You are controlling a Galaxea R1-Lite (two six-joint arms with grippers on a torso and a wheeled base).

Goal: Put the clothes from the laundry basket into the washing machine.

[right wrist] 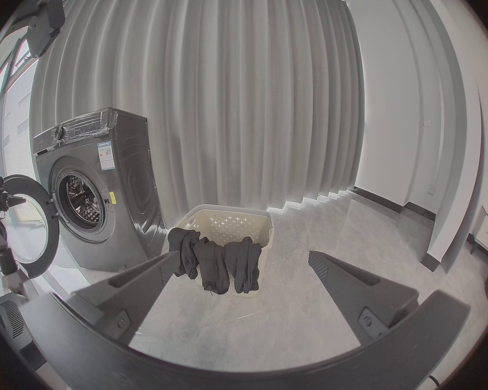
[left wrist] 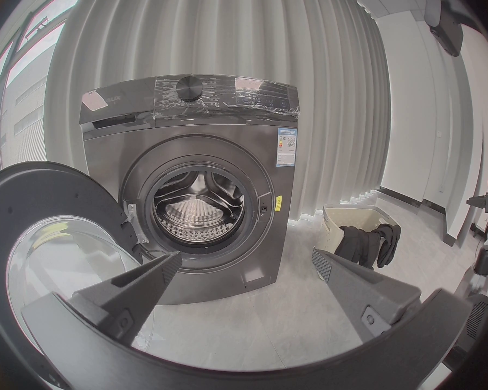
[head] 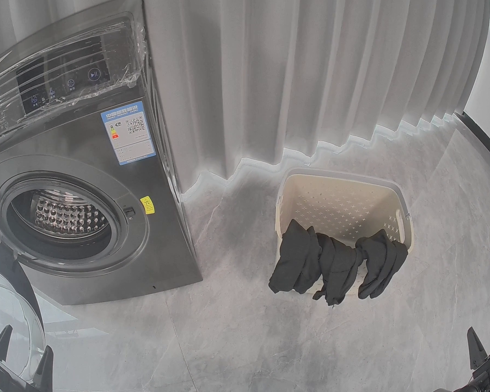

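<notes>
Left end effector (left wrist: 245, 255), right end effector (right wrist: 243, 255) apart; clothes (head: 337, 262) draping laundry basket (head: 337, 202); washing machine (head: 158, 230) (blue label (head: 128, 132)).

**Labels on the washing machine's front**

All the print in sight is on the washing machine (head: 92, 219). A white label with a blue head (head: 128, 132) sits on its front, above and right of the door opening. It bears a square code, a small coloured rating scale and lines of print too small to make out. A small yellow sticker (head: 147, 204) sits just right of the door opening, its marks illegible. The dark control panel (head: 65, 85), under clear plastic film (head: 126, 44), shows pale round icons, one of them a play-pause mark. The drawer front (left wrist: 111, 116) at the panel's left carries a pale sticker (left wrist: 94, 100) and short lettering (left wrist: 114, 99), too small to read.
</notes>
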